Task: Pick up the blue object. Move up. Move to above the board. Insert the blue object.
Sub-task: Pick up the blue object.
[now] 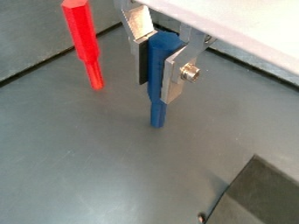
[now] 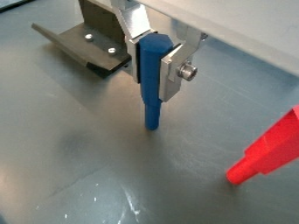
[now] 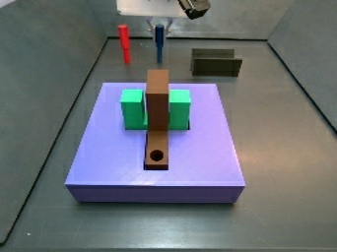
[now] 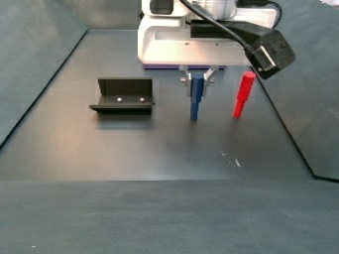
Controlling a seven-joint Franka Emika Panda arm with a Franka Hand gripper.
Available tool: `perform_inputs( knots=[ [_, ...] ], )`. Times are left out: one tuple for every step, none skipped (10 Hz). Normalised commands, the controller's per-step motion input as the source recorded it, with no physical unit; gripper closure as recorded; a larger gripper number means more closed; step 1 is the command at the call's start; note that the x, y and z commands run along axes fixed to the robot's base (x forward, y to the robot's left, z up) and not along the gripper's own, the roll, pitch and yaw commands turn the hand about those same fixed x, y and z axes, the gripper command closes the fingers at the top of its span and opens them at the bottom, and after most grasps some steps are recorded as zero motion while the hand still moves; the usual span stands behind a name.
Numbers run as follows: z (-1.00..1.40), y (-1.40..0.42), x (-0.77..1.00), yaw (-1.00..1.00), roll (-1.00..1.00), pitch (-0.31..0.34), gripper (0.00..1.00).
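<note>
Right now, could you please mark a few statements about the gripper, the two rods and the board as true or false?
1. The gripper is closed on the blue object. True.
2. The red rod lies flat on the floor. False: it stands upright.
3. The blue object is already in the board. False: in a side view it stands behind the purple platform.
4. The fixture stands apart from both rods. True.
</note>
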Motion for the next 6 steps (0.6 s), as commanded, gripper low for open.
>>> perform_inputs(
  knots=[
    [0.0, 0.0, 0.0, 0.0, 0.0, 0.0, 1.0],
    [0.0, 0.0, 0.0, 0.0, 0.0, 0.0, 1.0],
    [0.0, 0.0, 0.0, 0.0, 0.0, 0.0, 1.0],
    [0.0, 0.0, 0.0, 0.0, 0.0, 0.0, 1.0],
    [0.0, 0.0, 0.0, 0.0, 0.0, 0.0, 1.0],
    [0.0, 0.0, 0.0, 0.0, 0.0, 0.0, 1.0]
  ],
)
